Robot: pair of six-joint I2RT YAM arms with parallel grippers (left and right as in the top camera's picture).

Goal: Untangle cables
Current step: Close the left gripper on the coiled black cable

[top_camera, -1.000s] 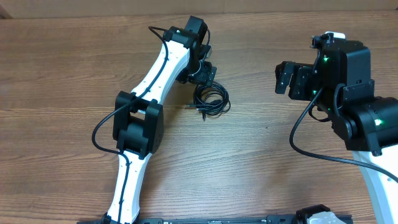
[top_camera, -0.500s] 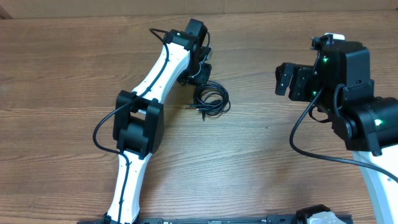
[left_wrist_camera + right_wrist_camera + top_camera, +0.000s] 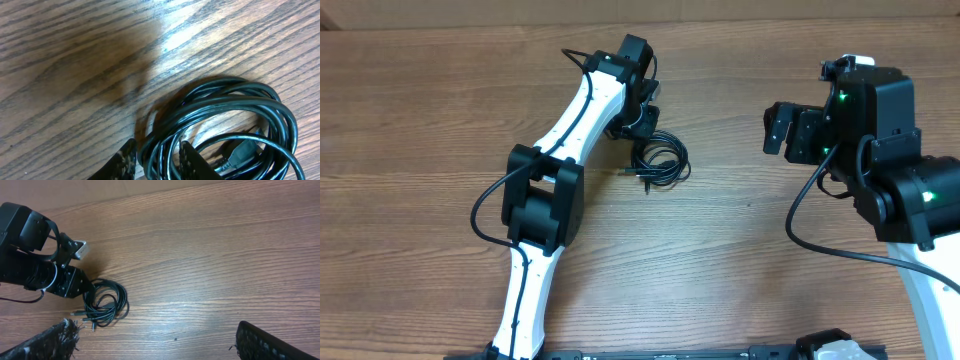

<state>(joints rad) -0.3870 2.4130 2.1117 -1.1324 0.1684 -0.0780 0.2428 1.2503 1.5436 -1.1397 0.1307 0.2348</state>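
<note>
Cables lie as one coil on counter, edge strands betw. narrow jaws of L gripper; can't tell if pinched. R gripper wide open, empty, well apart from L gripper. Risk: several strands caught tog., so a pull drags whole coil and tightens tangle.

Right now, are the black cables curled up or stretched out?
Curled up. The cables lie on the table as one small coil of overlapping loops, not spread apart.
</note>
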